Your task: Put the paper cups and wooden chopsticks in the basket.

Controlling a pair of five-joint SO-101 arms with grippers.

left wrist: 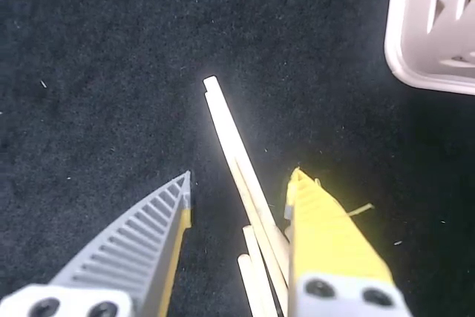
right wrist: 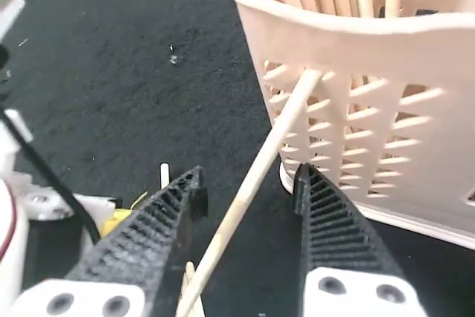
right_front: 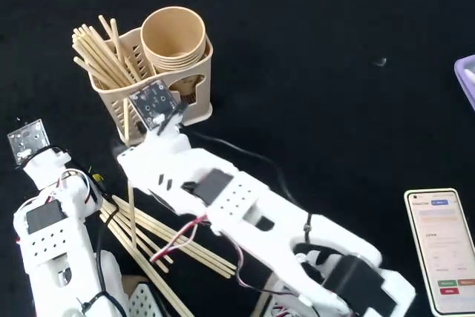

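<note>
- Chopsticks [right_front: 208,256] are lying loose on the worktop [right_front: 334,94] beneath your arms, not yet binned.
- Your left pincer [left wrist: 241,177] is hanging over them with its jaws apart, probably lining up a grab.
- Your right pincer [right wrist: 250,174] is straddling one stick [right wrist: 289,113] that is leaning on the basket [right wrist: 334,42]; its jaws are apart, not gripping.
- The basket is already holding a cup stack [right_front: 173,35] and a stick bundle [right_front: 100,50].

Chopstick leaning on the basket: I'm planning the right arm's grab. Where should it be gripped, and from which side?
Grip the chopstick on its bare shaft, below where its top rests against the basket wall. Come from the side away from the basket, probably: the wall blocks the other side, and the open right gripper straddles the slanted shaft there.
</note>
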